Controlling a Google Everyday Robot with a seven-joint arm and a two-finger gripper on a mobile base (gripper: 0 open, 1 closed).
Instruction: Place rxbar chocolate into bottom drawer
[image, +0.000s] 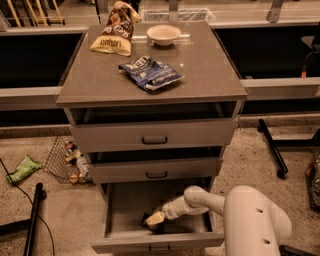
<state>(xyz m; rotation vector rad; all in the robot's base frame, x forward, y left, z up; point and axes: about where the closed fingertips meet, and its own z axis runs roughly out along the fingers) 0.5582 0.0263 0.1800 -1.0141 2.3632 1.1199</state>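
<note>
The rxbar chocolate (156, 228) looks like the dark bit low inside the open bottom drawer (108, 216), right at the hand (154, 219). Can't tell if the hand's clamped on it or loose. Pretty much done I'd say, just release and back out.

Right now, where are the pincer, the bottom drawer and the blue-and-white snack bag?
bottom drawer (127, 210): camera view, bare floor of the open drawer.
pincer (154, 220): camera view, its tip, down inside that drawer.
blue-and-white snack bag (150, 73): camera view, middle of the bag.
</note>
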